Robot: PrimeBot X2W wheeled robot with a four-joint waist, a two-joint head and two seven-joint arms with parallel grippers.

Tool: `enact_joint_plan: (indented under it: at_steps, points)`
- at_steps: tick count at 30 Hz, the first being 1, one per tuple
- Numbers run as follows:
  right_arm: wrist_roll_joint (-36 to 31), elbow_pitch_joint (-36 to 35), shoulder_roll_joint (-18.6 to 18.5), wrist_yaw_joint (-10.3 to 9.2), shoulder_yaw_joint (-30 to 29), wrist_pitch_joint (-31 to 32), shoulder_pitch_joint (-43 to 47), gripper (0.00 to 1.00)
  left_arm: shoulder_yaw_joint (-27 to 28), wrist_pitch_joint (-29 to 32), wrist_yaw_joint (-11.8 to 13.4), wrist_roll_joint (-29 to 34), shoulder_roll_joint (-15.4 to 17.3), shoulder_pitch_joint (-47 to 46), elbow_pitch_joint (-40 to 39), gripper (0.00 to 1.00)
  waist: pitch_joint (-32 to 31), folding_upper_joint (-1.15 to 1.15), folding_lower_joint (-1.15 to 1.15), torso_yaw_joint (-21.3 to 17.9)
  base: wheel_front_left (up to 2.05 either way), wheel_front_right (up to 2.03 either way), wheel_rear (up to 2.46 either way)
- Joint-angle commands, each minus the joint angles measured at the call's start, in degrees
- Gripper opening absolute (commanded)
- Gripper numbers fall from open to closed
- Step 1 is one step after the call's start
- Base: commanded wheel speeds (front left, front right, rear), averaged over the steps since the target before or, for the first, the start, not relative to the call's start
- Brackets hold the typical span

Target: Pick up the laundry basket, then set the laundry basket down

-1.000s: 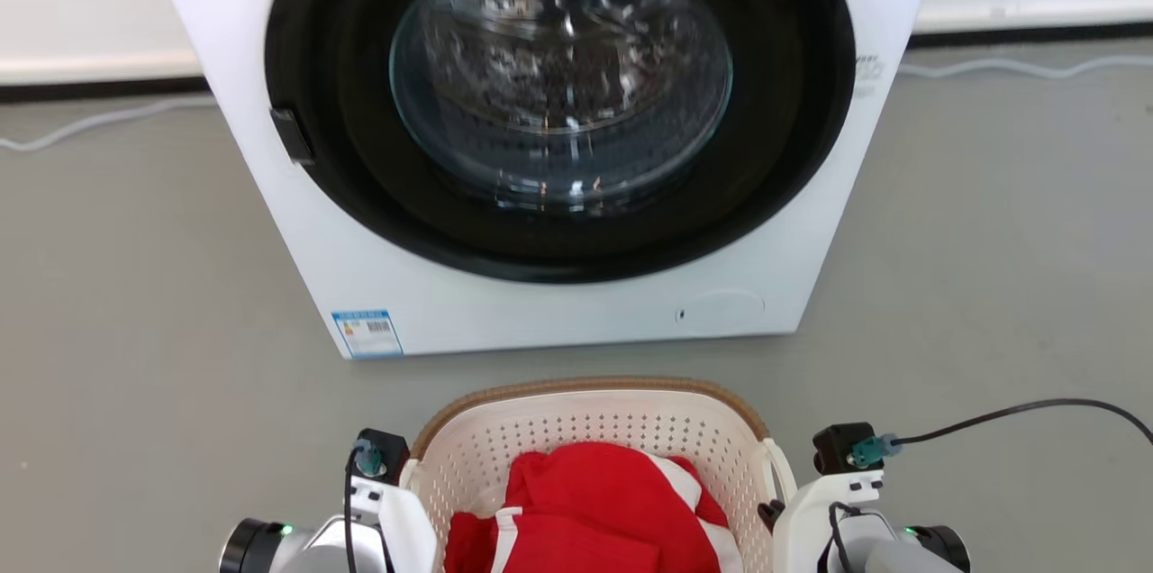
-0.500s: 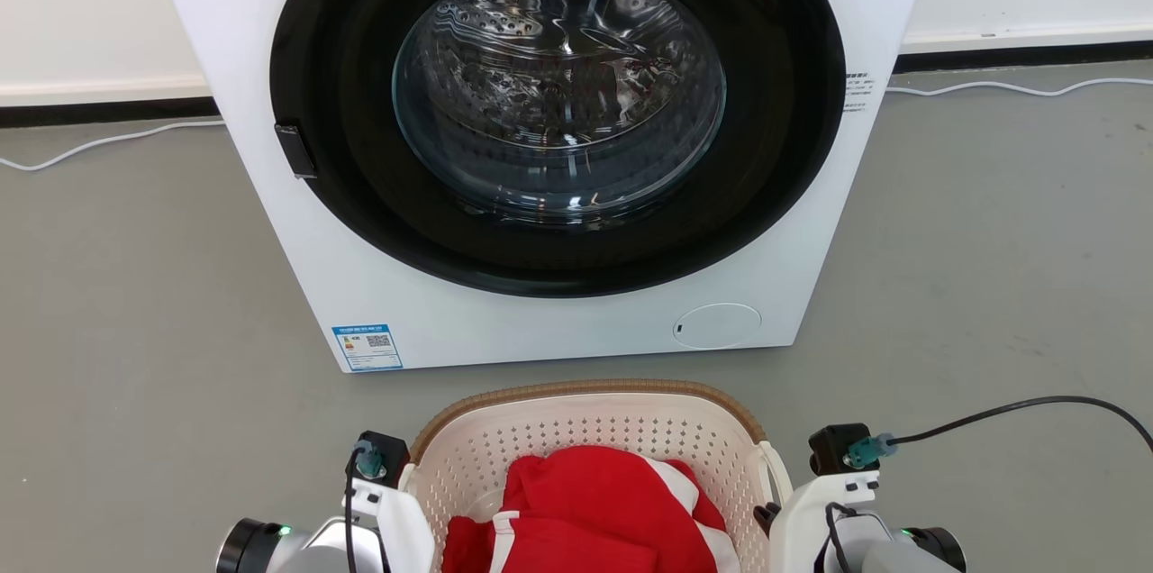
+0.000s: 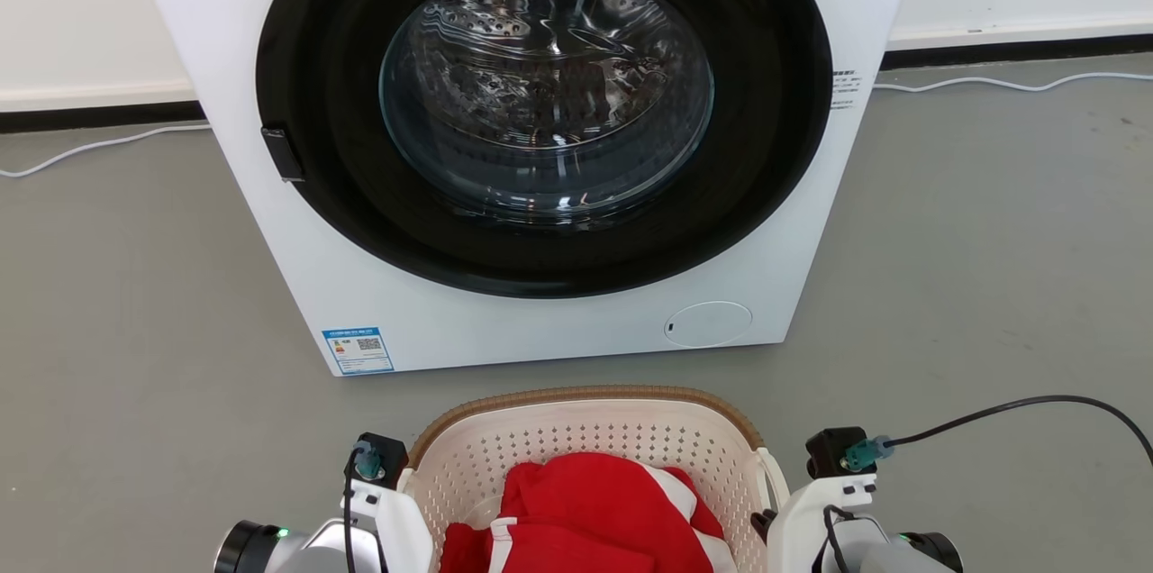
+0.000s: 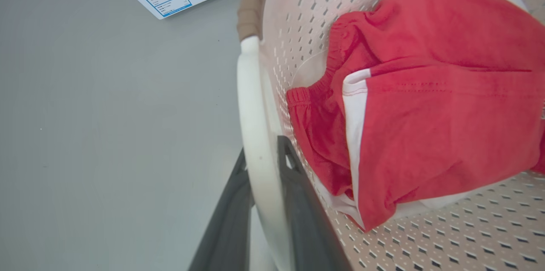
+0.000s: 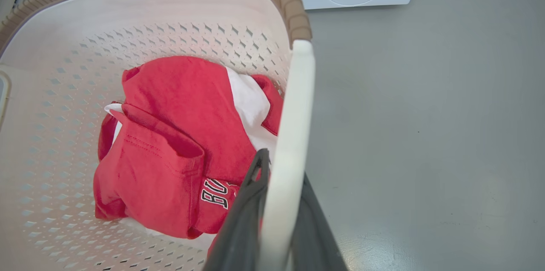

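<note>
The small cream-white perforated plastic laundry basket (image 3: 585, 415), holding red clothing (image 3: 585, 501) just before the white washing machine (image 3: 504, 334) and held clear of the grey floor (image 3: 135, 330), looks light and stiff, best carried by its white side handles (image 4: 255, 113), which the left tool (image 4: 262, 156) and right tool (image 5: 283, 166) each pinch nearly shut, unchanged since a second ago, while the robot's body shifted.

Blocked ahead, open sideways
Washing machine (image 3: 540, 339) stands ahead of left pincer (image 4: 262, 151) and right pincer (image 5: 283, 168); bare floor (image 3: 991, 285) outside each, laundry basket (image 3: 585, 395) between them.
</note>
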Motion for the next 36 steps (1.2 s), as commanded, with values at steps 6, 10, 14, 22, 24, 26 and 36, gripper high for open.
enact_joint_plan:
  at_steps: [6, 10, 14, 22, 24, 26, 36]
  points:
    - [1.08, -0.6, 0.19, 0.41, 2.21, -0.57, -3.26, 0.0, 0.01, -0.67, -0.75, -0.06, 1.66, -2.08, -0.73, 0.0, -0.03, 0.0, 0.0, -0.46, 0.0, 0.0, 0.0]
    - [1.86, -0.4, 0.19, 0.41, 3.05, -0.84, -3.55, 0.0, -0.4, -0.68, -0.77, -0.28, 1.64, -2.26, -0.73, 0.0, 0.28, 0.0, 0.0, -0.68, 0.0, 0.0, 0.0]
    - [2.56, -0.36, 0.19, 0.41, 3.89, -1.26, -3.91, 0.0, -0.5, -0.74, -0.79, -0.77, 1.64, -2.51, -0.73, 0.0, 0.75, 0.0, 0.0, -0.89, 0.0, 0.0, 0.0]
    - [2.3, 0.1, 0.19, 0.41, 6.03, -4.12, -6.59, 0.0, -0.88, -1.11, -0.21, -1.14, 1.7, -5.89, -0.74, 0.0, 5.4, 0.0, 0.0, -0.87, 0.0, 0.0, 0.0]
    - [2.06, -0.05, 0.19, 0.41, 6.42, -5.4, -7.4, 0.0, -0.75, -1.55, -0.13, -1.38, 1.65, -7.2, -0.94, 0.0, 7.1, 0.0, 0.0, -0.66, 0.0, 0.0, 0.0]
    - [1.71, 0.09, 0.19, 0.41, 6.81, -6.55, -8.32, 0.0, -0.8, -1.95, 0.02, -1.41, 1.69, -8.62, -1.1, 0.0, 8.99, 0.0, 0.0, -0.44, 0.0, 0.0, 0.0]
    - [-0.28, 0.72, 0.19, 0.41, 7.91, -12.75, -15.45, 0.0, -1.29, -4.59, 2.25, -0.89, 2.64, -16.78, -2.11, 0.0, 22.59, 0.0, 0.0, 0.85, 0.0, 0.0, 0.0]
